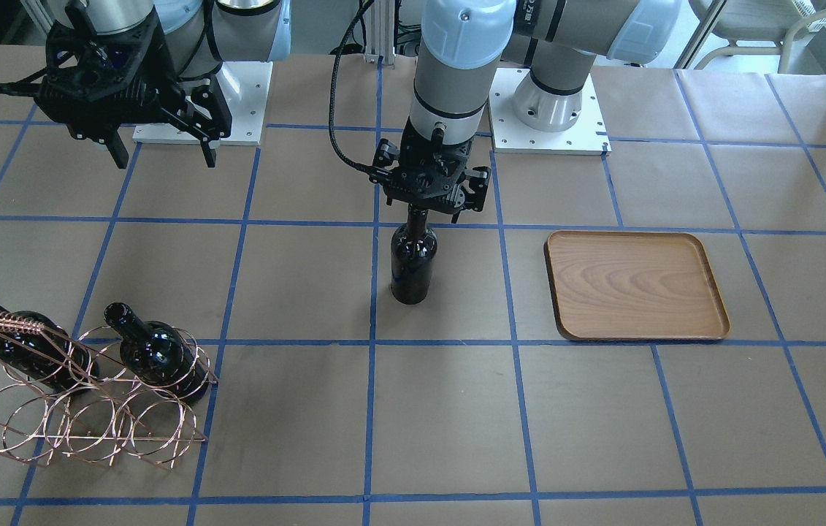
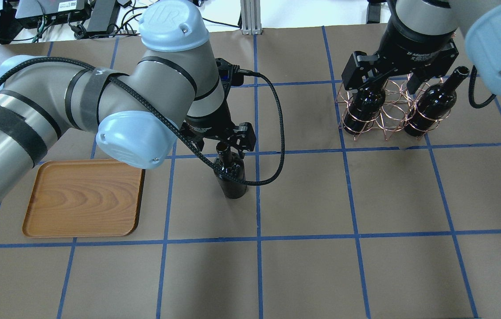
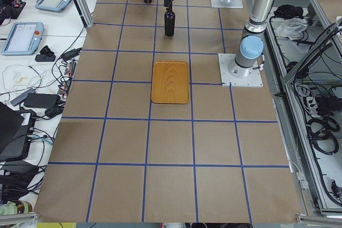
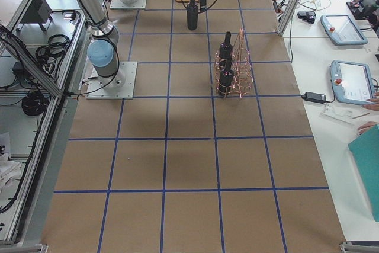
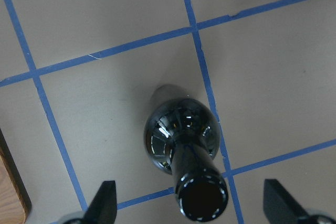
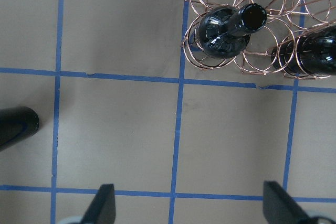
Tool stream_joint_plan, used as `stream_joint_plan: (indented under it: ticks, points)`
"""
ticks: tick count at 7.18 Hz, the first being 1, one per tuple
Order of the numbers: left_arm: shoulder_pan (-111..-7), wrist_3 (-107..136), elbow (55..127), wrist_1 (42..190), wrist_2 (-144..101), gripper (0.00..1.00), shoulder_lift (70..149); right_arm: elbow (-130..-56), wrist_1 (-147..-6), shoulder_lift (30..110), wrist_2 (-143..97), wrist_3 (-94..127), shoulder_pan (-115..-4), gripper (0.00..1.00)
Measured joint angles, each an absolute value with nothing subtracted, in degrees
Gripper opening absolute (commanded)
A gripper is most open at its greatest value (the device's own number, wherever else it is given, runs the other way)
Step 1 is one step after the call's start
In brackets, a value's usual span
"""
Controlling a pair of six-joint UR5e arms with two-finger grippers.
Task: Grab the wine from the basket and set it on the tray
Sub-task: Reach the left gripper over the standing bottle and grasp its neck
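One wine bottle point(image 1: 413, 263) stands upright on the table's middle, apart from the tray point(image 1: 635, 285). It also shows in the overhead view point(image 2: 232, 177) and the left wrist view point(image 5: 181, 135). My left gripper point(image 1: 423, 208) is straight above it, open, its fingers point(image 5: 105, 203) wide on either side of the neck and not touching it. The basket point(image 1: 84, 409) holds two more bottles point(image 1: 25, 351) point(image 1: 157, 358), leaning. My right gripper point(image 2: 387, 86) hangs open and empty above the basket point(image 2: 387, 115). The tray point(image 2: 84, 199) is empty.
The table is covered in brown paper with a blue tape grid. The two arm bases point(image 1: 551, 109) stand at its robot edge. In the right wrist view the basket point(image 6: 247, 3) is at the top and the standing bottle point(image 6: 16, 127) at the left edge.
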State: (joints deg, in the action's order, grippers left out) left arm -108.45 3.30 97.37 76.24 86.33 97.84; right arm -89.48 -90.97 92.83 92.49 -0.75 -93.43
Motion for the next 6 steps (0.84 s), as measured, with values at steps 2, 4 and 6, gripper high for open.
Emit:
stream_joint_plan:
  ticks: [2, 4, 6]
  points:
    - [-108.49, 3.09, 97.38, 74.86, 86.31, 0.83, 99.27, -89.68, -91.04, 92.65, 91.79, -0.56, -93.4, 1.0]
    - [-108.53, 2.93, 97.38, 75.02, 86.29, 0.67, 99.2, -89.73, -91.18, 92.5, 90.7, -0.51, -93.36, 1.0]
    - [-108.54, 2.9, 97.38, 75.45, 86.39, 0.66, 99.15, -89.73, -91.37, 92.47, 90.55, -0.44, -93.34, 1.0]
